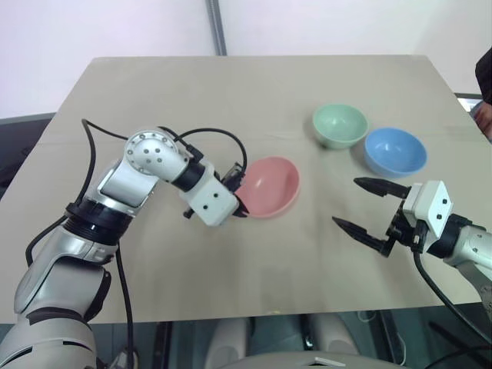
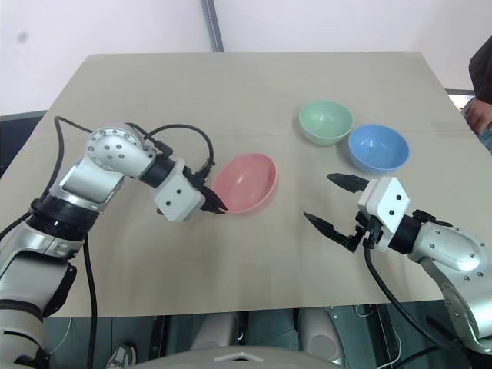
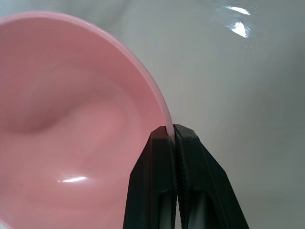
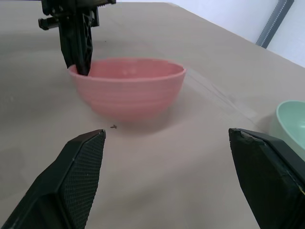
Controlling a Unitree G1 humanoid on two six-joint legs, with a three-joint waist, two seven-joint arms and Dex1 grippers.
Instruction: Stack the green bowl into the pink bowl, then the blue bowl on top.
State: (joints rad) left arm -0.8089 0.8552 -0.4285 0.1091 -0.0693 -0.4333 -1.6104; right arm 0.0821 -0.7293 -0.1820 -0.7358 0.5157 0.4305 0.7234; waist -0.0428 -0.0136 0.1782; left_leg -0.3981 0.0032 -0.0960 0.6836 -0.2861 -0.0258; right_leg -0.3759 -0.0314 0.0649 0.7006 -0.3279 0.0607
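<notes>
We see the left gripper (image 1: 240, 206) pinching the rim of the pink bowl (image 1: 270, 184) near the middle of the table (image 1: 154, 92), its two black fingers (image 3: 162, 181) pressed together on the thin edge, one inside the bowl and one outside. In the head views the pink bowl looks tipped, its opening turned toward the robot's left, while from the right wrist it sits low over the tabletop; we cannot tell whether its base touches the surface. The right gripper (image 1: 369, 206) hangs over the table on the robot's right with its fingers spread wide and nothing between them, pointing toward the pink bowl. The green bowl (image 1: 339, 125) stands upright farther back on the right side of the table, and the blue bowl (image 1: 394, 151) sits just beside it, on its right and slightly nearer the robot. A person's arm (image 1: 484, 92) shows at the table's far right edge.
</notes>
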